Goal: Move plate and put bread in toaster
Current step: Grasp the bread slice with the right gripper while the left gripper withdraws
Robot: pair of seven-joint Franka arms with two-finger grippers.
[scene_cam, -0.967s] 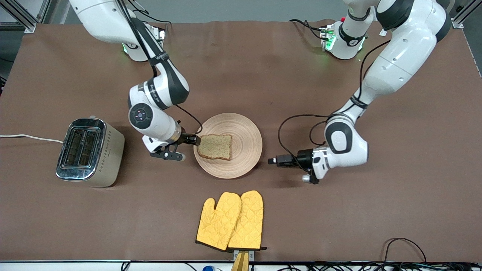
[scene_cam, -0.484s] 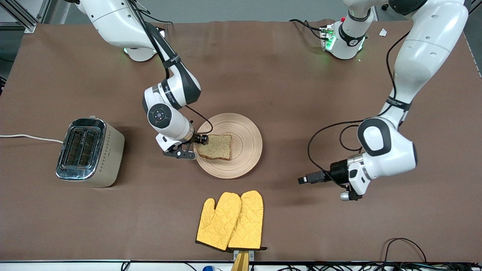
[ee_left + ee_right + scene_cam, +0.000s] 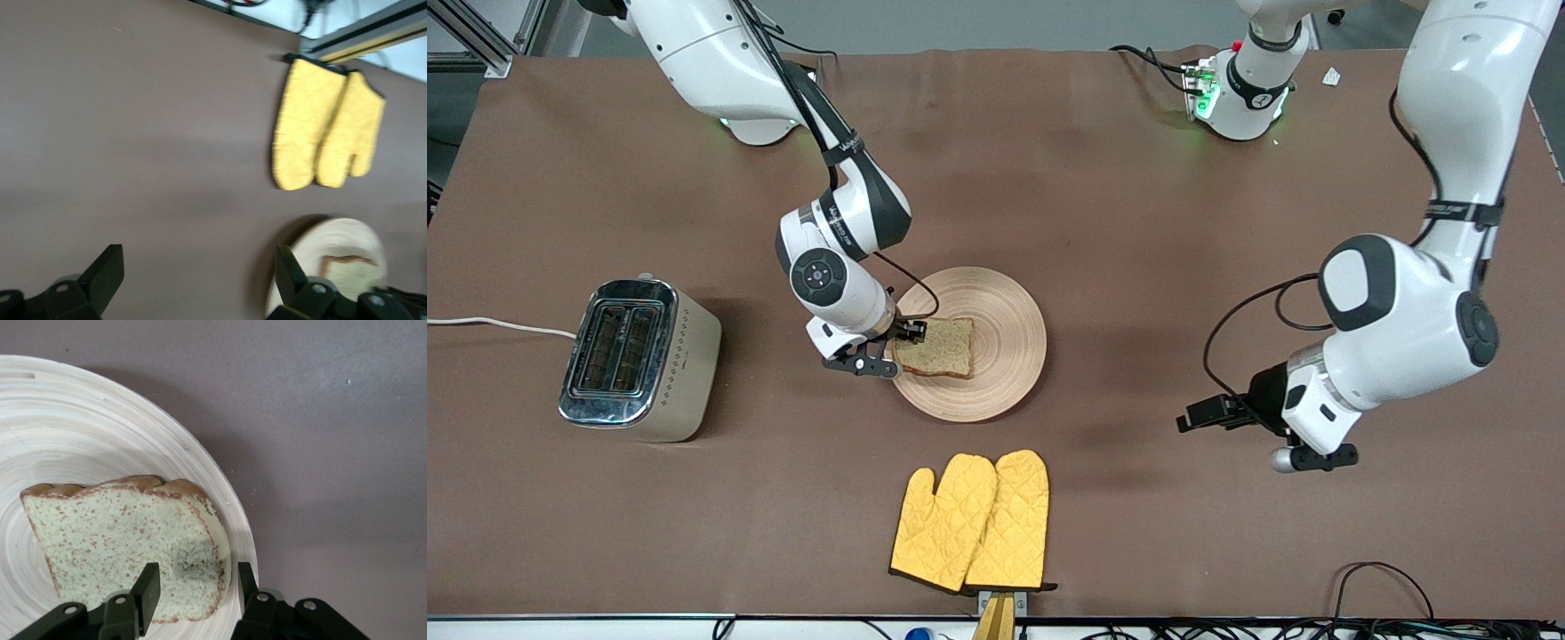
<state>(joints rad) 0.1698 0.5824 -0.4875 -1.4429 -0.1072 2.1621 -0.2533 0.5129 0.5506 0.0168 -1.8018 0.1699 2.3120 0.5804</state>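
Observation:
The light wooden plate [image 3: 1005, 316] lies mid-table with the brown bread slice [image 3: 941, 347] on it. The cream toaster [image 3: 640, 356] with the chrome top stands toward the right arm's end. My right gripper [image 3: 910, 334] is low at the plate's rim on the toaster side. In the right wrist view it [image 3: 197, 587] is open, its fingers astride a corner of the bread [image 3: 120, 533] on the plate [image 3: 100, 413]. My left gripper [image 3: 1193, 420] is open and empty over bare table toward the left arm's end. In its wrist view [image 3: 199, 277] the plate [image 3: 320, 247] shows.
A pair of yellow oven mitts [image 3: 971, 520] lies nearer the front camera than the plate, close to the table's front edge; it also shows in the left wrist view [image 3: 325, 130]. The toaster's white cord [image 3: 498, 324] runs off the table's end.
My right gripper has moved in from beside the plate to straddle the bread's corner. My left gripper has drawn away from the plate toward the left arm's end and risen.

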